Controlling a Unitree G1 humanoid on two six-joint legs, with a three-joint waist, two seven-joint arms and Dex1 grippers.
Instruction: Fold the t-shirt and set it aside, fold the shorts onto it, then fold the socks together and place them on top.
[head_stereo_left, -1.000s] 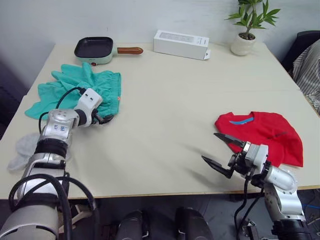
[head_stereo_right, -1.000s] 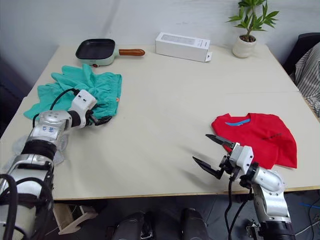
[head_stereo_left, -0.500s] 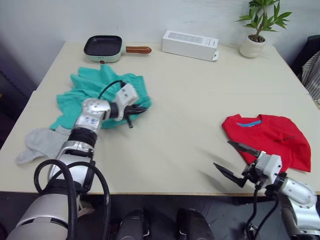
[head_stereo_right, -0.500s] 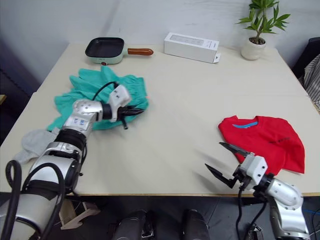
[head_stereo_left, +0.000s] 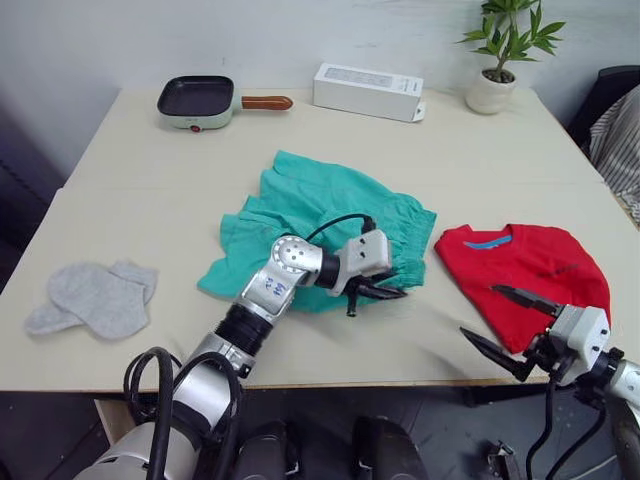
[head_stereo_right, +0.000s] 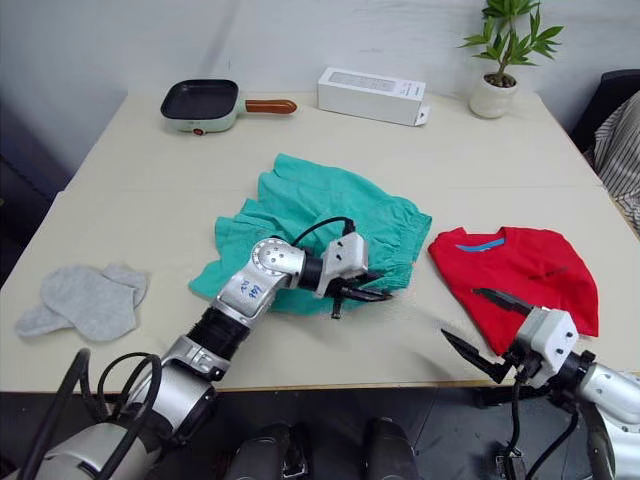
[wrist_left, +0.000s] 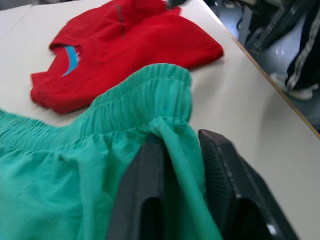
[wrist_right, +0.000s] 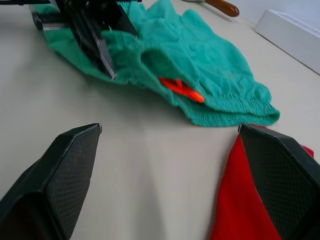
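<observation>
Left wrist view: left claw (wrist_left: 182, 170) clamped on a bunched fold of the teal shorts (head_stereo_left: 320, 225), rumpled mid-counter (head_stereo_left: 150, 180), waistband next to the folded red t-shirt (head_stereo_left: 535, 265). Right claw (head_stereo_left: 520, 330) wide open, holding nothing, at the t-shirt's near edge. Grey socks (head_stereo_left: 95, 297) lie flat, far left.

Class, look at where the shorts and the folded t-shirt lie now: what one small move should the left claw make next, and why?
Probably release the shorts. The left claw is shut on their waistband, and they lie crumpled mid-table, beside the t-shirt rather than on it. They likely need spreading flat before folding, and the right claw hangs open near the table's front edge, free to help.
</observation>
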